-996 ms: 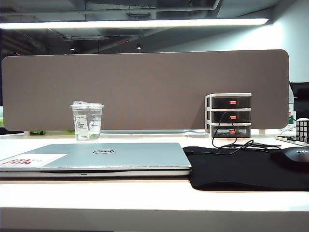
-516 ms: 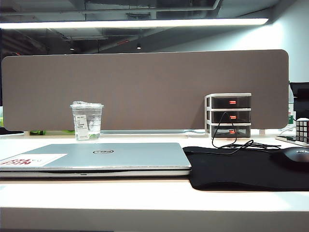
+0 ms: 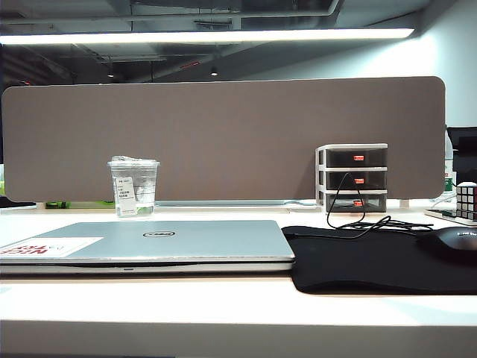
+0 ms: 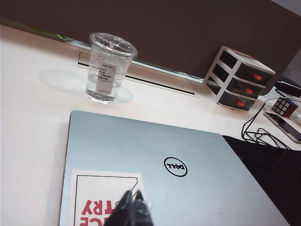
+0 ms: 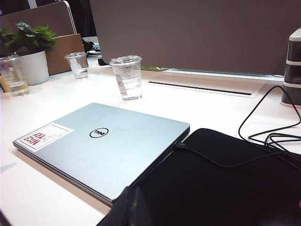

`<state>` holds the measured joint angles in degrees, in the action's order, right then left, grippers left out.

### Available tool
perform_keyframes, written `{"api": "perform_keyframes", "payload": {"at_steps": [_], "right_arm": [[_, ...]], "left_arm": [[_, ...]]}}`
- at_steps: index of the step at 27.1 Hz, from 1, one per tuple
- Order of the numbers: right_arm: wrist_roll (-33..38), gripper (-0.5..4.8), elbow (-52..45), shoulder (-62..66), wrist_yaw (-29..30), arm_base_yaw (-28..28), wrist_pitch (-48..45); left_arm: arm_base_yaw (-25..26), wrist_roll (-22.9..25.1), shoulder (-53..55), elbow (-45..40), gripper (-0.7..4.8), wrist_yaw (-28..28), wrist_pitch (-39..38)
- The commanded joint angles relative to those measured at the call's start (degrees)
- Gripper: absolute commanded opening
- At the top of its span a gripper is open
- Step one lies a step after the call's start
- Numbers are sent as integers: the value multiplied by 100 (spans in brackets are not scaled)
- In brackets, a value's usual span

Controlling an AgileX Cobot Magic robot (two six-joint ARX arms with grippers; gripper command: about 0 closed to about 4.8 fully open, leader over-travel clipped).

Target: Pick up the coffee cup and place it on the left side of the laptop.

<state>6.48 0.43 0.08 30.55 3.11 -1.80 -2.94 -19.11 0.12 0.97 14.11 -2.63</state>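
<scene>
While both grippers, left [image 4: 131, 207] and right [image 5: 128, 207], hover closed and empty, the clear tapered coffee cup [image 3: 134, 187] stands behind the flat silver laptop [image 3: 160, 245].

Ext low, frontal; wrists above laptop [image 4: 160, 174]

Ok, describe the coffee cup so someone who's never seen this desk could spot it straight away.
Find the closed silver laptop on the white desk; the coffee cup stands just behind it, before the brown divider panel. It is clear plastic, lidded, with a white printed label, unlike the unlabelled cups beside the potted plant.

Lidded clear coffee cup [image 3: 134, 187] upright behind closed silver laptop [image 3: 149, 245], apart from it.
</scene>
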Motion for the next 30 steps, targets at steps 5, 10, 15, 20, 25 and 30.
{"api": "perform_keyframes", "payload": {"at_steps": [5, 10, 15, 20, 25, 30], "right_arm": [[20, -1, -31, -11, 72, 4, -52], [20, -1, -31, -11, 70, 4, -50], [17, -1, -31, -11, 70, 4, -4], [15, -1, -31, -11, 136, 2, 188], [13, -1, -31, -11, 149, 4, 549], [13, -1, -31, -11, 162, 4, 588]], "left_arm": [[11, 162, 2, -13, -1, 15, 391], [13, 284, 2, -11, -1, 9, 699], [13, 267, 4, 39, 63, 7, 1010], [11, 264, 4, 48, 89, 11, 1270], [15, 651, 153, 463, 90, 2, 1139], [15, 977, 999, 1014, 100, 9, 1180]]}}
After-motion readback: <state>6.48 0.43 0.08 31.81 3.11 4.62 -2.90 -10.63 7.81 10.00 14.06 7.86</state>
